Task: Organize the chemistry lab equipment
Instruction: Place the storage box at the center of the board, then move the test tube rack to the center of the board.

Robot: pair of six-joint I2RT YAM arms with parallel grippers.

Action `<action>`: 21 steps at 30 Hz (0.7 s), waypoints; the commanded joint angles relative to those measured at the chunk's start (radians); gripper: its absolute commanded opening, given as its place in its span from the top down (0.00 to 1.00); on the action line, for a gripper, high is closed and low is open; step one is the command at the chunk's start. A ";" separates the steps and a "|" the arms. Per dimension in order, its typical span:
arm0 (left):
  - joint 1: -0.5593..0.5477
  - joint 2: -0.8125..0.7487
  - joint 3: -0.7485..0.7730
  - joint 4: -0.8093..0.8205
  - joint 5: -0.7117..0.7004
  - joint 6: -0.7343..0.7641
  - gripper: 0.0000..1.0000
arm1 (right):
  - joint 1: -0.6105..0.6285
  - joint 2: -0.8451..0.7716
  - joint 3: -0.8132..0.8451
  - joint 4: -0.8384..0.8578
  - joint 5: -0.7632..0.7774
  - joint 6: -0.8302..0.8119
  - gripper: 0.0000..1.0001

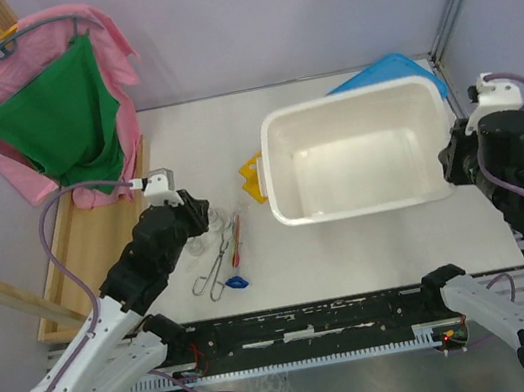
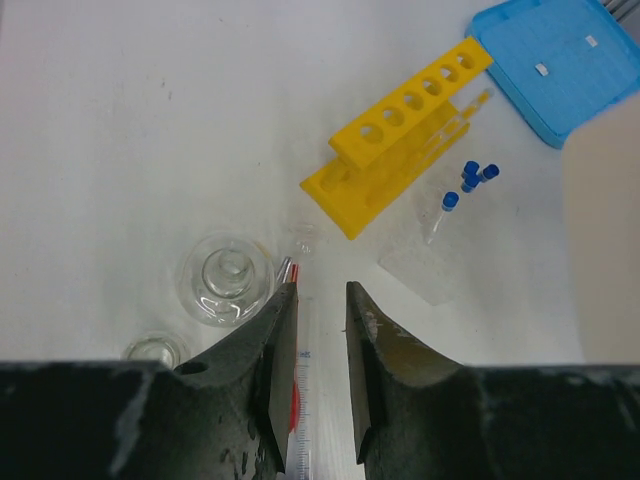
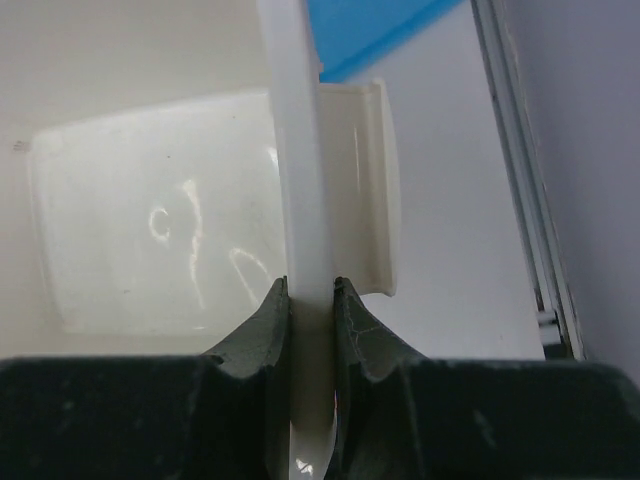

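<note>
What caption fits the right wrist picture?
Fingers of the right gripper pinch the large white plastic tub's rim; flat blue lid behind.

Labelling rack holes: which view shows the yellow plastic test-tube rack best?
Left wrist: the yellow plastic test-tube rack shows whole, holes visible. Top external catches only a yellow sliver beside the white plastic tub. Right wrist shows none of it.

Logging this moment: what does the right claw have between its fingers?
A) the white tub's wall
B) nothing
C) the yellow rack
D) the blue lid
A: in the right wrist view the right claw is closed, with a finger pressed on each side of the upright wall of the white tub.
</note>
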 commanded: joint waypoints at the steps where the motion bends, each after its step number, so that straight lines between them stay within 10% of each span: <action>1: 0.004 0.064 0.070 -0.030 0.031 -0.029 0.68 | 0.000 -0.084 -0.143 -0.069 -0.035 0.035 0.99; 11: 0.003 0.124 0.090 -0.008 0.044 -0.010 0.68 | 0.000 -0.160 -0.353 -0.105 -0.082 0.039 0.99; 21: -0.019 0.304 0.031 0.108 0.163 -0.031 0.72 | 0.000 -0.298 -0.288 -0.156 0.274 0.143 0.99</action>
